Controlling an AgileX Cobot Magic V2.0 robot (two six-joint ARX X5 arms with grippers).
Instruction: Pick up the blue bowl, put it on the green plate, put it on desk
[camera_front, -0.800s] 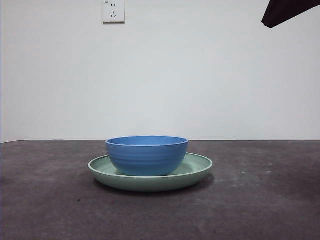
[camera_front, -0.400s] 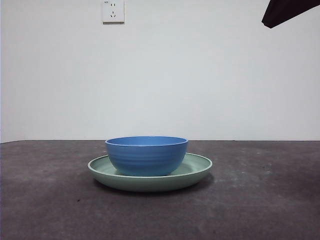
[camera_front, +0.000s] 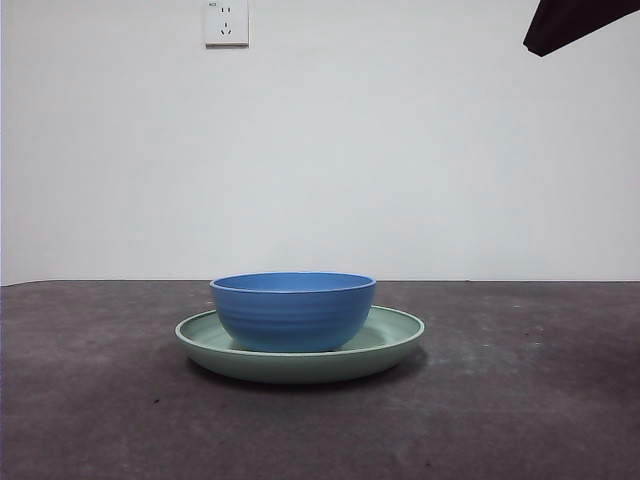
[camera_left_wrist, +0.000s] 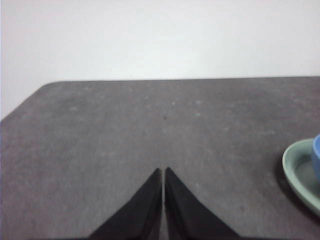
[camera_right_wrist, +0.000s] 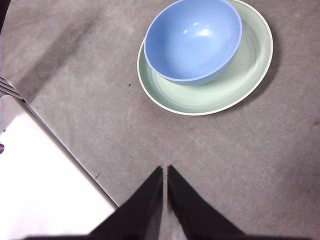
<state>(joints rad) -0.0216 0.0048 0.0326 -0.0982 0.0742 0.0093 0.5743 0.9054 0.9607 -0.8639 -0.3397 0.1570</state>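
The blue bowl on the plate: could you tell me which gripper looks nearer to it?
Probably the right gripper: it hangs shut above the desk with the whole blue bowl ahead. The left gripper, shut, sits off to the side.

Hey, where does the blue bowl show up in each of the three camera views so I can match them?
Front view: the blue bowl stands low at centre, on the green plate.
Left wrist view: only a sliver of it shows at the right edge, above the plate's rim.
Right wrist view: it sits upper centre, off-centre on the plate.
Shared landmark: the green plate under it.
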